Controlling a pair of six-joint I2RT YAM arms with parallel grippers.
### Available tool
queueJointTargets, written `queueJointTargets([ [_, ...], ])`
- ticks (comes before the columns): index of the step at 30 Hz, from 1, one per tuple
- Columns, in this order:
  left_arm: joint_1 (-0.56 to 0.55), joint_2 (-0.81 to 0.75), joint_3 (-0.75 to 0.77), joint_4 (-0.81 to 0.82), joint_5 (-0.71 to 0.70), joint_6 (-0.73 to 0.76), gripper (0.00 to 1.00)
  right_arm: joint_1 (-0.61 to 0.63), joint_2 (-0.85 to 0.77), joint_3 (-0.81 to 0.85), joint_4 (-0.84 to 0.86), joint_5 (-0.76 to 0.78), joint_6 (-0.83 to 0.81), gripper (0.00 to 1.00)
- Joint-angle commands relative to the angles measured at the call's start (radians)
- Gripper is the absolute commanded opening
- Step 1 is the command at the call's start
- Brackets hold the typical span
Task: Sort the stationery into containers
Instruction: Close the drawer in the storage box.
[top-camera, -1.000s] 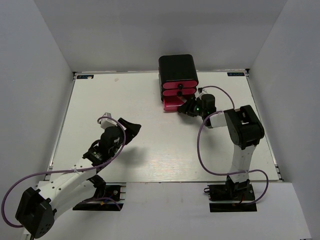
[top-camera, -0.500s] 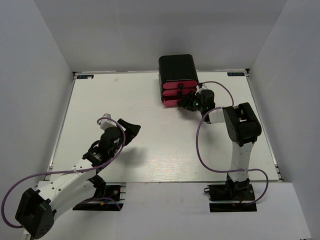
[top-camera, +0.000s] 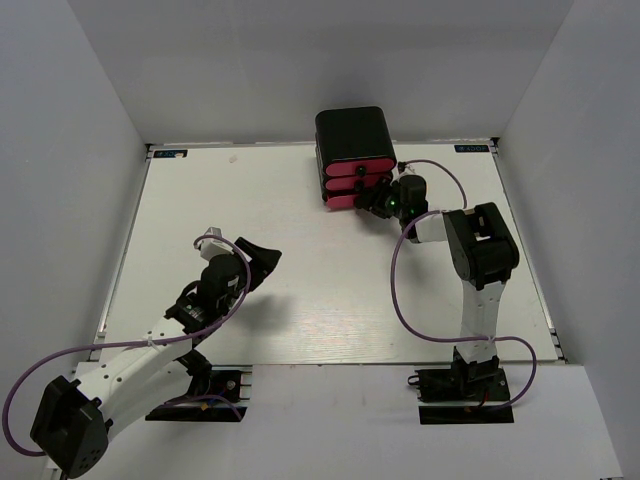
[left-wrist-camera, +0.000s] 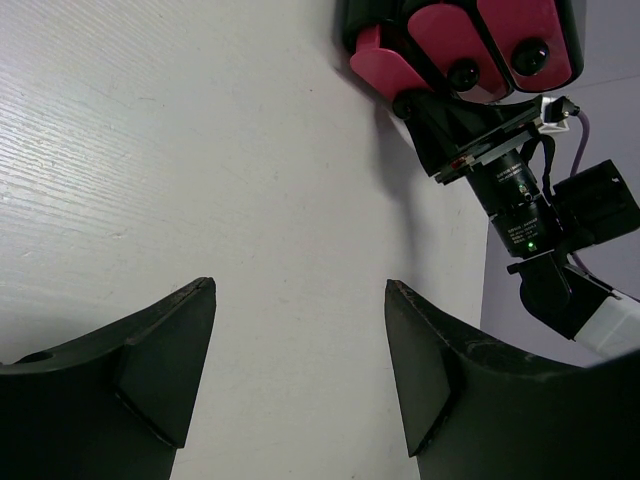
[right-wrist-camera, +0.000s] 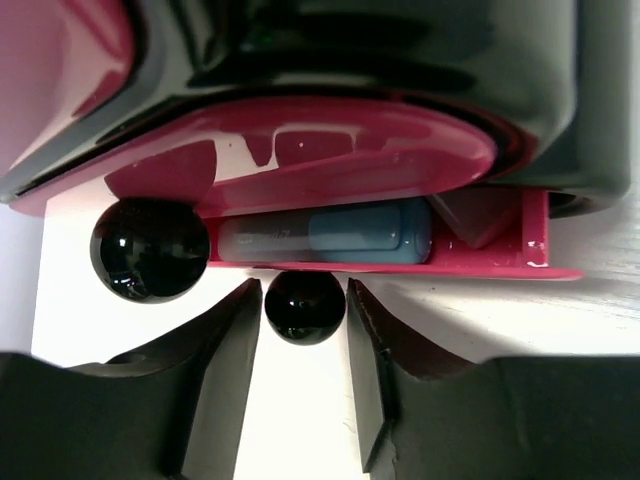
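bottom drawer (top-camera: 343, 203) slid in; wrist reveals blue marker (right-wrist-camera: 330, 232).

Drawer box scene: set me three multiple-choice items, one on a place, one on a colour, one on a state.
1. Where does the box stand?
A. At the far table edge, right of centre.
B. In the near left corner.
C. Between the arm bases.
2. What colour is the marker in the ajar bottom drawer?
A. Red.
B. Blue.
C. Yellow.
3. How are the left jaws?
A. Shut on a pen.
B. Shut on a knob.
C. Open and empty.
Key: 1 A, the top view shows it there. 2 B, the right wrist view shows it blue. 3 C, the left wrist view shows only bare table between them.
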Motion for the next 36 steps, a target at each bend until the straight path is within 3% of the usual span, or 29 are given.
queueJointTargets([
  [1, -0.004, -0.009, -0.010, -0.003, -0.017, 0.000, 0.78, 0.000, -0.025, 0.036, 0.029, 0.031, 0.051, 0.47],
  [5, -0.004, -0.009, -0.010, -0.003, -0.017, 0.000, 0.78, -0.002, -0.075, -0.013, 0.019, 0.022, 0.078, 0.53],
  [11, -0.004, -0.009, -0.010, 0.006, -0.017, 0.000, 0.78, -0.012, -0.164, -0.125, 0.029, 0.027, 0.085, 0.53],
  [21, -0.004, 0.000, -0.019, 0.015, -0.017, -0.009, 0.78, -0.048, -0.186, -0.203, 0.013, 0.065, 0.071, 0.23],
  [36, -0.004, 0.011, -0.010, 0.006, -0.017, -0.009, 0.78, -0.031, -0.063, -0.093, -0.023, 0.033, 0.051, 0.21],
])
